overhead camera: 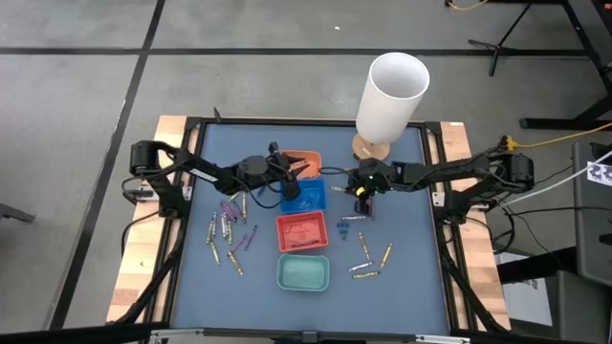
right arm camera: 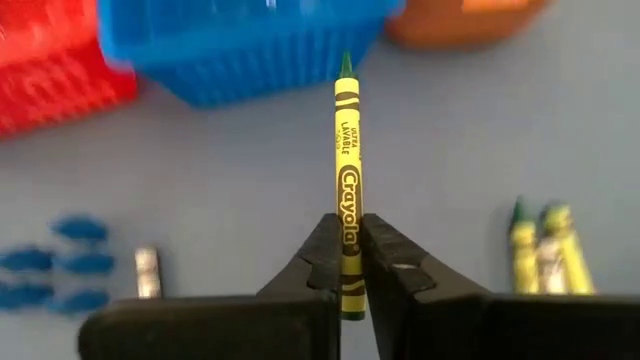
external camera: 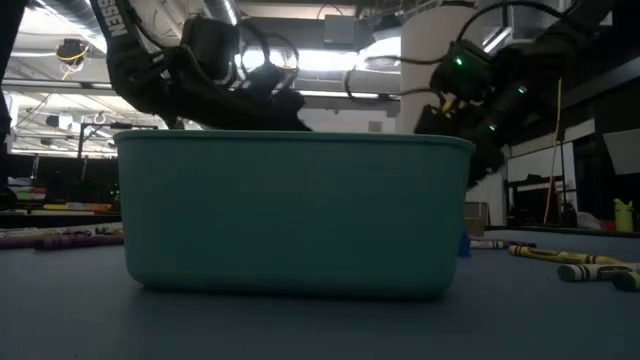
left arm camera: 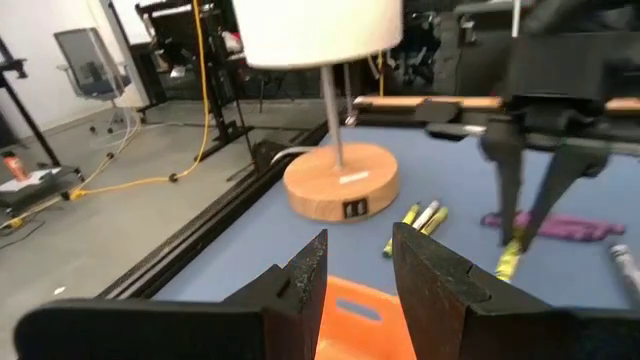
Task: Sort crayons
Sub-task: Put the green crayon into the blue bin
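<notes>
Crayon, yellow-green, stands pinched between the clenched right pincer fingers, tip toward the blue tray. Two yellow crayons lie beside it on the bench. Left pincer hangs released over the orange tray.

Four small trays in centre column: orange tray; blue tray; red tray; teal tray; one white cylinder on wooden base; two arms; crayons scattered in two groups, exact count unclear, roughly twenty.
</notes>
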